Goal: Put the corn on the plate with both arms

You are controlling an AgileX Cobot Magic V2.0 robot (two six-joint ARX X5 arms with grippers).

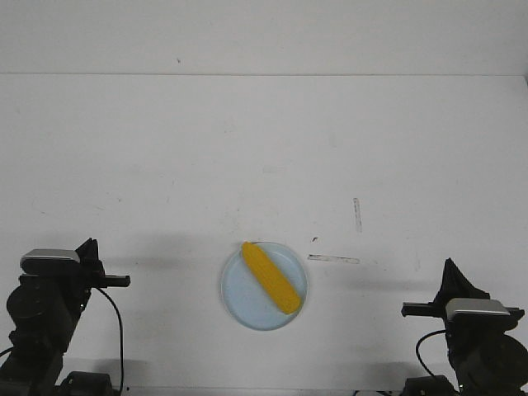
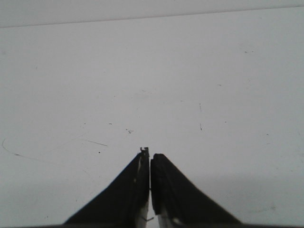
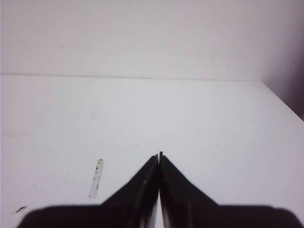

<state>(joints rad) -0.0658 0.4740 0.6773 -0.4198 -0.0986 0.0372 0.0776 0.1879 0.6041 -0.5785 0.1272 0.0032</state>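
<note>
White bench (image 1: pixel 264 148), scuffed, bearing everything. Left arm (image 1: pixel 45 309) low at the near edge, well left of the plate; right arm (image 1: pixel 478 330) likewise, well right of the plate. Pale blue plate (image 1: pixel 239 297) near the bench's front edge, roughly midway between both arms. Yellow corn (image 1: pixel 269 277) lying diagonally across the plate, one tip at the rim. Left gripper (image 2: pixel 149 159) pinched closed, empty, over bare bench. Right gripper (image 3: pixel 159 159) closed tight, empty too. Strip of tape (image 1: pixel 333 259) just right of the plate.
</note>
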